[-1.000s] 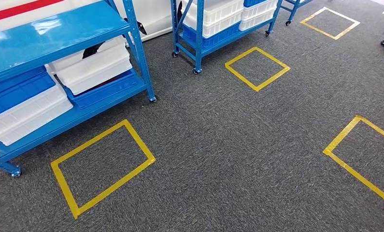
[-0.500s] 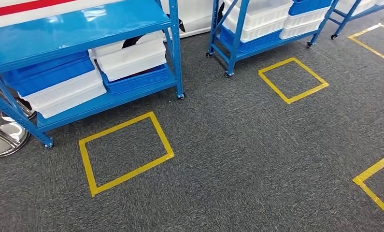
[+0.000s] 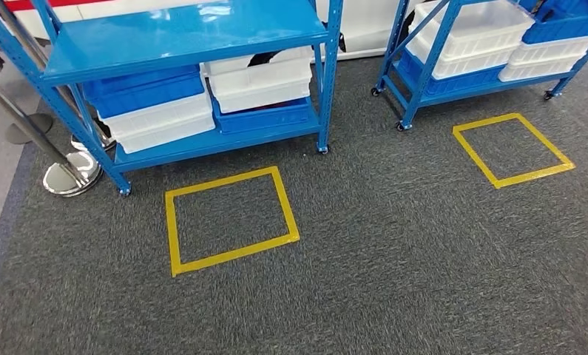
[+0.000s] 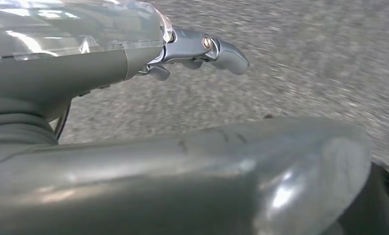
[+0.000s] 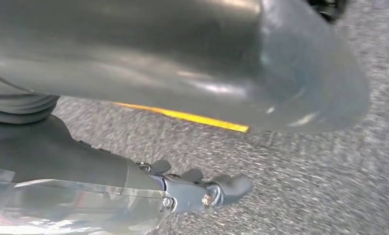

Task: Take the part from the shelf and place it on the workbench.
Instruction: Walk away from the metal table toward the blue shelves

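Note:
A blue metal shelf point(image 3: 187, 33) stands ahead on grey carpet, its top board bare. On its lower board sit white and blue bins point(image 3: 157, 111). A dark part point(image 3: 261, 58) peeks out of the white bin point(image 3: 261, 78) at the right, mostly hidden under the top board. My left hand point(image 4: 133, 63) hangs over the carpet with its fingers point(image 4: 217, 46) stretched out and apart from the thumb point(image 4: 231, 166), holding nothing. My right hand point(image 5: 133, 181) hangs the same way, its fingers point(image 5: 221, 188) extended and empty.
A yellow tape square point(image 3: 230, 219) marks the carpet in front of the shelf. A second blue shelf on castors point(image 3: 424, 81) with bins stands at the right behind another tape square point(image 3: 512, 149). A chrome post base point(image 3: 70, 176) stands left of the shelf.
The camera has turned left: the shelf, bins and tape squares have slid rightward in the picture, and the chrome post has come into sight. Nothing on the shelf has moved.

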`<action>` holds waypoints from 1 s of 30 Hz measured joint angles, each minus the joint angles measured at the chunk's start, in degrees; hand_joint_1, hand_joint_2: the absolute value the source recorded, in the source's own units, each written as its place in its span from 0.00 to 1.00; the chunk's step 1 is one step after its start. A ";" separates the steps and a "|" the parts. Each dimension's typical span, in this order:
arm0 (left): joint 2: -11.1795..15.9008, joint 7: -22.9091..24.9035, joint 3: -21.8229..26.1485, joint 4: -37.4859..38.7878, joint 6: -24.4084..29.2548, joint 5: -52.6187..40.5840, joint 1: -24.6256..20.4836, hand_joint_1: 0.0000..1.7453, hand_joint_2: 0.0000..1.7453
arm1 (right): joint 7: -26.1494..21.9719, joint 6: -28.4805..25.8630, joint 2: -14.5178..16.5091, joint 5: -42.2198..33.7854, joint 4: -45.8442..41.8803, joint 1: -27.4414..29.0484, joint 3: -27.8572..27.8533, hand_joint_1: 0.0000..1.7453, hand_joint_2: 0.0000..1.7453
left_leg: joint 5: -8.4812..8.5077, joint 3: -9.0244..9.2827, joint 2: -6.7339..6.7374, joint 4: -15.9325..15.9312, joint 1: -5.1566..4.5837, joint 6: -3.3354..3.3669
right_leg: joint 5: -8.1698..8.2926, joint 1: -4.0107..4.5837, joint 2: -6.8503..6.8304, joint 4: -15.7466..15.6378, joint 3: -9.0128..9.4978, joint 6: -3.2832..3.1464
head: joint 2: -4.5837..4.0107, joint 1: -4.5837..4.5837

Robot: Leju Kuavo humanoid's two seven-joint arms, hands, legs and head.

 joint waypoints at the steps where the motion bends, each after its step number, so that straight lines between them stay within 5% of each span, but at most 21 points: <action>1: 0.10 0.78 0.02 0.00 0.35 -0.31 0.14 0.00 0.00 | 0.48 0.02 0.13 0.35 0.00 0.05 0.27 0.00 0.00 | 0.16 -0.25 -0.66 -0.13 0.10 -0.45 | 0.07 -0.02 -0.65 -0.15 0.00 -0.33 | 0.00 0.00; 3: 0.16 1.99 -0.02 0.02 0.86 -1.02 0.52 0.00 0.00 | 1.26 0.02 0.35 1.10 0.00 0.43 0.87 0.00 0.00 | -0.41 -0.80 0.71 0.69 0.12 -1.06 | 0.36 -0.10 -2.18 -0.72 0.23 -1.24 | 0.00 -0.01; 6: 0.14 3.43 -0.26 0.04 1.16 -2.16 0.50 0.00 0.00 | 1.81 0.03 0.42 1.52 0.01 1.74 1.46 0.00 0.00 | -5.37 -4.82 6.04 9.38 0.16 -1.64 | 0.37 0.17 -4.99 -1.14 0.44 -2.31 | 0.00 -0.02; 8: 0.03 4.33 -0.68 0.05 1.24 -2.69 0.51 0.00 0.00 | 2.06 0.14 0.40 1.52 0.02 2.56 1.64 0.00 0.00 | -7.65 -7.55 7.09 15.49 0.38 -2.02 | 0.16 0.47 -6.94 -1.09 0.49 -2.57 | 0.00 -0.02; 9: -0.04 4.74 -0.94 0.06 1.24 -2.84 0.66 0.00 0.00 | 2.13 0.20 0.40 1.52 0.02 2.79 1.74 0.00 0.00 | -7.24 -7.53 7.31 15.79 0.46 -2.15 | 0.05 0.58 -7.78 -1.06 0.55 -2.58 | 0.00 -0.02; 12: -0.38 5.85 -1.71 0.07 1.21 -3.08 0.93 0.00 0.00 | 1.89 0.21 0.43 1.36 0.02 3.16 1.94 0.00 0.00 | -2.41 -1.83 9.90 5.69 0.32 -1.70 | -0.44 0.80 -9.86 -0.91 1.07 -2.14 | 0.00 -0.02; 14: -0.79 6.53 -2.37 0.07 0.93 -3.27 0.86 0.00 0.00 | 1.23 -0.02 0.43 0.89 0.03 3.41 1.94 0.00 0.00 | -1.02 0.79 11.75 0.64 -0.16 -0.78 | -0.79 1.04 -10.99 -0.83 1.45 -1.61 | 0.00 -0.02; 17: -1.68 7.98 -3.64 0.13 0.11 -3.53 1.17 0.00 0.00 | -0.18 -0.48 0.43 -0.21 0.04 3.55 1.86 0.00 0.00 | -0.84 0.95 10.50 -0.25 -0.28 0.31 | -1.08 1.05 -11.95 -0.96 2.04 -0.67 | 0.00 -0.02; 19: -2.44 9.28 -4.61 0.22 -0.59 -3.65 1.35 0.00 0.00 | -0.96 -0.80 0.35 -0.86 0.04 3.90 1.69 0.00 0.00 | -0.35 1.31 9.24 -0.91 0.11 1.04 | -2.60 0.83 -9.21 0.77 1.61 -0.06 | 0.00 -0.01; 21: -3.22 10.68 -5.90 0.28 -1.46 -3.71 1.34 0.00 0.00 | -1.42 -1.09 0.28 -1.52 0.06 4.59 1.32 0.00 0.00 | -0.02 1.32 7.94 -1.15 0.29 1.52 | -6.14 0.61 -5.81 6.87 -1.23 0.26 | 0.00 -0.01; 23: -3.89 11.94 -7.51 0.36 -2.58 -3.75 1.40 0.00 0.00 | -1.48 -1.53 0.24 -2.08 0.10 5.30 0.83 0.00 0.00 | 0.08 1.11 6.31 -1.09 0.29 1.62 | -8.56 0.48 -5.11 13.49 -4.63 0.46 | 0.00 0.00; 24: -4.19 12.55 -8.36 0.42 -3.21 -3.75 1.48 0.00 0.00 | -1.38 -1.85 0.17 -2.31 0.11 5.63 0.57 0.00 0.00 | 0.08 1.09 5.41 -1.01 0.31 1.59 | -8.16 0.34 -5.06 14.47 -5.27 0.60 | 0.00 0.00; 25: -4.43 13.18 -9.22 0.49 -3.87 -3.75 1.58 0.00 0.00 | -1.28 -2.24 0.06 -2.55 0.13 5.90 0.31 0.00 0.00 | 0.05 1.09 4.54 -0.86 0.38 1.48 | -6.65 0.13 -4.93 13.22 -4.87 0.74 | 0.00 0.00; 28: -5.04 14.99 -11.91 0.58 -5.78 -3.75 1.94 0.00 0.00 | -0.74 -3.37 -0.34 -3.49 0.23 6.44 -0.46 0.00 0.00 | -0.75 0.86 2.82 0.20 0.49 0.54 | -1.49 -0.47 -3.89 3.13 -0.62 1.00 | 0.00 -0.01; 30: -5.31 16.27 -13.61 0.59 -7.06 -3.75 2.33 0.00 0.00 | -0.25 -3.45 -0.39 -4.88 0.35 6.39 -1.38 0.00 0.00 | -1.54 0.57 2.33 0.61 0.38 -0.24 | -1.34 -0.30 -3.43 0.42 0.43 0.36 | 0.00 -0.02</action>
